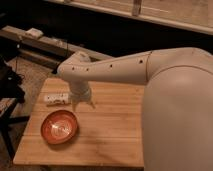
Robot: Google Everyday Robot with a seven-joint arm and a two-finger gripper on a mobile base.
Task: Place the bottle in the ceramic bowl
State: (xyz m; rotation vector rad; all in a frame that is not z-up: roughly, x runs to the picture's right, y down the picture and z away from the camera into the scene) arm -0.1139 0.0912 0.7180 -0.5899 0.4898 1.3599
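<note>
The small whitish bottle [56, 98] lies on its side near the left edge of the wooden table [115, 135]. The orange-red ceramic bowl [59, 126] stands in front of it at the table's front left, and its ringed inside holds nothing. My gripper [83, 104] hangs from the white arm just right of the bottle and behind the bowl, well above the tabletop. It is open and holds nothing.
My large white arm [175, 100] covers the right side of the view. A dark stand [10, 85] is left of the table. A low bench with a pale object [35, 33] runs behind, below a counter.
</note>
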